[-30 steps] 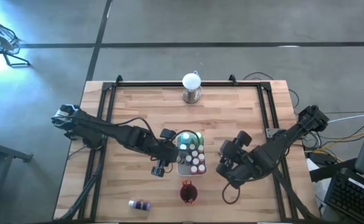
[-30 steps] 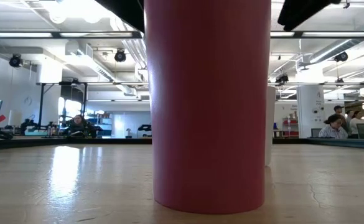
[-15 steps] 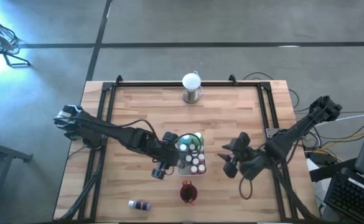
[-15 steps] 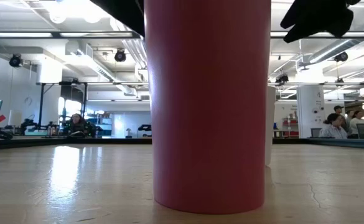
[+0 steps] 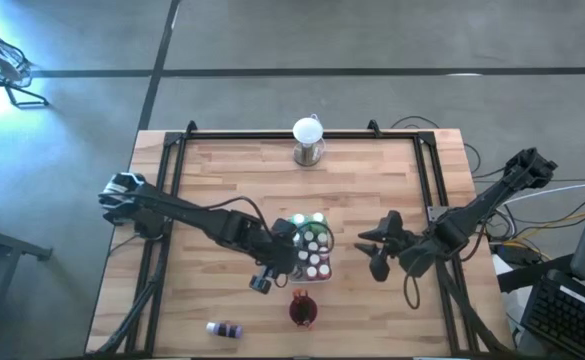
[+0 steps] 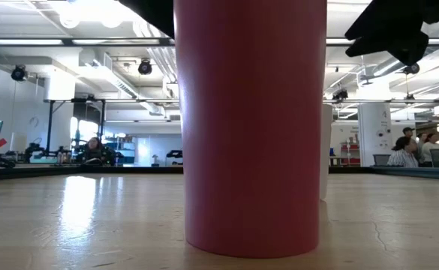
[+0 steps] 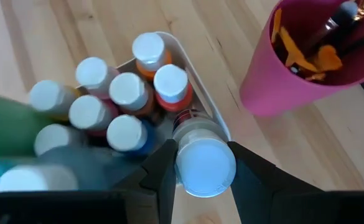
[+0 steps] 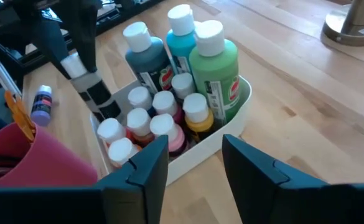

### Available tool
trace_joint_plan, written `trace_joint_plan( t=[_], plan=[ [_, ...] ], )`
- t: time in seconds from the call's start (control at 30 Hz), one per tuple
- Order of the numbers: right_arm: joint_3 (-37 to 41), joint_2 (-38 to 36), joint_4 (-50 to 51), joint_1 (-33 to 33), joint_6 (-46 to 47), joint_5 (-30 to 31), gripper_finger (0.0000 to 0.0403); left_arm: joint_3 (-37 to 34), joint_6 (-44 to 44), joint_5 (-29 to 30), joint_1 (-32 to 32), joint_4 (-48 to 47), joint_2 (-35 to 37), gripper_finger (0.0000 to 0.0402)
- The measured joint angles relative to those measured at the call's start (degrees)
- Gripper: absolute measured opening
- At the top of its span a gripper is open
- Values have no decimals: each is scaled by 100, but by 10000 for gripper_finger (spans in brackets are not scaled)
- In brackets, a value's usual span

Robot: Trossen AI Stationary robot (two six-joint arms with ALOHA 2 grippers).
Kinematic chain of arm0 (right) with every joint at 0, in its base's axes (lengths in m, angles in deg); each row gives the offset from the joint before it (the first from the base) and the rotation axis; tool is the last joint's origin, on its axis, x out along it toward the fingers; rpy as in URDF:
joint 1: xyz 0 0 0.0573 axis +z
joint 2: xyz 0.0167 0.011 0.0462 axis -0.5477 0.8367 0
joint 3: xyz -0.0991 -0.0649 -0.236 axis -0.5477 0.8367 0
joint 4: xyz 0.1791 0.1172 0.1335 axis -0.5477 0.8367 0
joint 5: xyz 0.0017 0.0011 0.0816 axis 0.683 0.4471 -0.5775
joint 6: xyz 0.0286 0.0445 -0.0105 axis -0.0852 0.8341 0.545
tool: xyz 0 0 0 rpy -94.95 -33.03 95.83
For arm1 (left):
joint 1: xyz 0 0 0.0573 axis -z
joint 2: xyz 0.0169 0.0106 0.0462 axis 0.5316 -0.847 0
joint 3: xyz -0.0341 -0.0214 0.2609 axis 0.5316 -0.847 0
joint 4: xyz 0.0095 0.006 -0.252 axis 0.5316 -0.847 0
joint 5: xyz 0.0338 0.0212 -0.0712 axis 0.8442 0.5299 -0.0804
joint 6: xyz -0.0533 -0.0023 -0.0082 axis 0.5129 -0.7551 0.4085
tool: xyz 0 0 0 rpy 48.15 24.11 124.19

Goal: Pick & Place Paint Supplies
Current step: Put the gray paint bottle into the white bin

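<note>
High view: wooden bench point(image 5: 222, 170); left gripper point(image 5: 280, 252) over tray point(image 5: 308, 274) to place.
Left wrist: jaws clamped on paint bottle point(image 7: 203, 163), above the tray's corner.
Right wrist: right gripper point(image 8: 195, 163) apart, empty, beside tray.

The table point(image 5: 222, 180) is pale wood in glued strips, smooth with a soft sheen. The tray point(image 8: 234, 112) looks like glossy white plastic — so do the bottles' point(image 8: 213, 62) caps. The cup point(image 7: 294, 81) is matt pink-red plastic; the globe's base point(image 8: 362, 25) is brushed metal.
</note>
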Motion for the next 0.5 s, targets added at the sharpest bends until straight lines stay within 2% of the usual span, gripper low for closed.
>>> trace_joint_plan(
  t=[0.5],
  plan=[
    [25, 35, 9, 2, -133, -2, 95, 745, -324, -66, -42, -421, -900, 126]
  ],
)
